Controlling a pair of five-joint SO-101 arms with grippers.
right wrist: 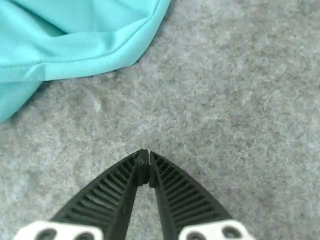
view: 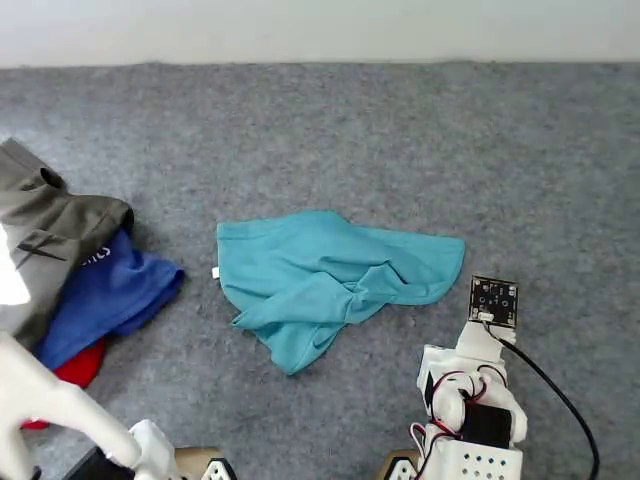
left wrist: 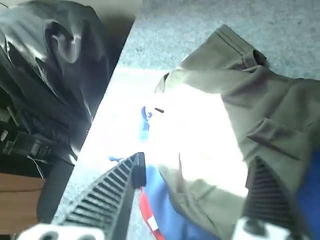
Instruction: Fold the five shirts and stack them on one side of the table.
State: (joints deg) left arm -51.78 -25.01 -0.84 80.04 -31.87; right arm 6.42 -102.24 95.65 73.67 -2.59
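Observation:
A teal shirt lies crumpled and unfolded in the middle of the grey table. At the left edge a pile holds an olive shirt on top, a blue shirt under it and a red shirt at the bottom. My left gripper is open above the olive shirt, with blue cloth and a red edge showing below. My right gripper is shut and empty over bare table, a short way from the teal shirt's hem.
The right arm stands at the front right, with a black cable trailing to its right. The white left arm crosses the front left corner. A black bag sits off the table's left edge. The table's back and right side are bare grey felt.

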